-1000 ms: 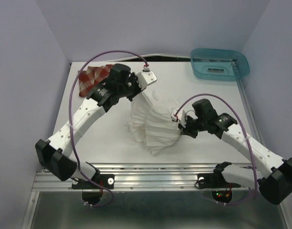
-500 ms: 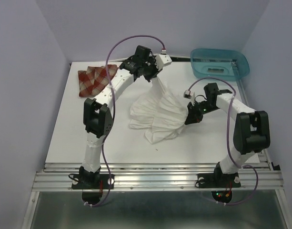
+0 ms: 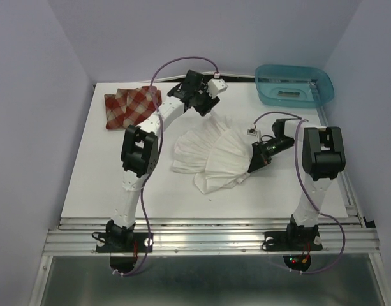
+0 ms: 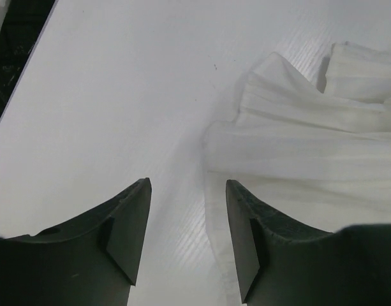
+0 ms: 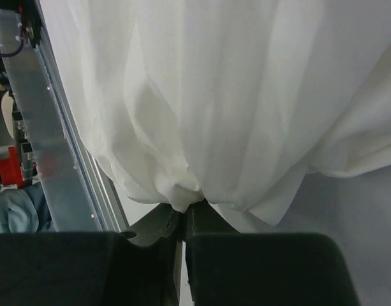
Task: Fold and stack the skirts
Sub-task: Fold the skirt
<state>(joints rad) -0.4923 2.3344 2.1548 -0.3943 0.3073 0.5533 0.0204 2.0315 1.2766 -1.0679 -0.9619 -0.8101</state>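
The white skirt (image 3: 211,153) lies spread in crinkled fans on the middle of the table. My right gripper (image 3: 252,166) is shut on its right edge; in the right wrist view the cloth (image 5: 208,95) bunches into the closed jaws of that gripper (image 5: 187,209). My left gripper (image 3: 205,108) hovers open just behind the skirt's far edge. In the left wrist view this gripper (image 4: 187,186) has nothing between its fingers, and the white skirt (image 4: 310,146) lies on the table below, to the right. The red-and-cream plaid skirt (image 3: 128,105) lies at the back left corner.
A teal plastic basket (image 3: 294,86) stands at the back right corner. The white table (image 3: 106,172) ends at a metal rail (image 3: 208,242) along the near side, where both arm bases are bolted. Purple walls close in the left, back and right.
My left gripper has opened and let go of the white skirt, whose raised far end has dropped onto the table. The right gripper has moved lower, still pinching the cloth.
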